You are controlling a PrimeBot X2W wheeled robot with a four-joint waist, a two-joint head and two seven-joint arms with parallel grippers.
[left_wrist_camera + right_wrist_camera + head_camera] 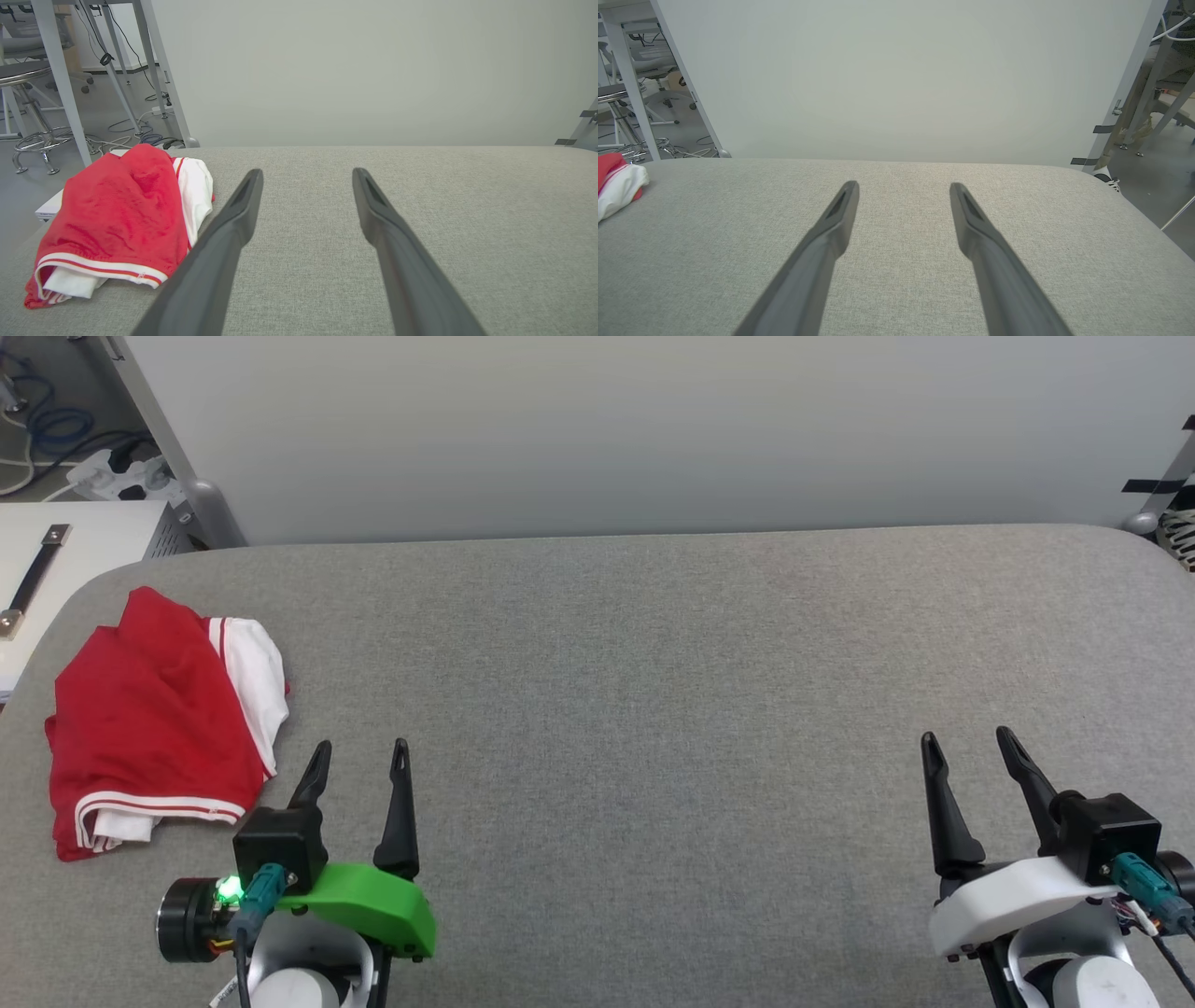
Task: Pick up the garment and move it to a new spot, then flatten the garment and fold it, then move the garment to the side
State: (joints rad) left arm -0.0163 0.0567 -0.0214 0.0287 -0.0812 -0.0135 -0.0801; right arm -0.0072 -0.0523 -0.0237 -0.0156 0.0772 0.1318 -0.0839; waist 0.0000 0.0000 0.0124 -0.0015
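The garment (154, 728), red with white sleeves and red-white striped trim, lies in a folded bundle at the far left of the grey padded table (653, 691). Its print is hidden. My left gripper (362, 750) stands open just right of the bundle's near corner, with nothing between its fingers. In the left wrist view the garment (121, 219) sits left of the open left gripper (306, 173). My right gripper (966, 739) is open at the lower right, far from the cloth. The right wrist view has the right gripper (903, 186) open over bare fabric and a bit of the garment (616, 186) at its left edge.
A pale wall panel (653, 429) rises behind the table's far edge. Off the table's left end stand a white cabinet (84, 551) with a strap handle, cables and a power strip (112, 471). Stools and metal frame legs (56, 93) stand on the floor there.
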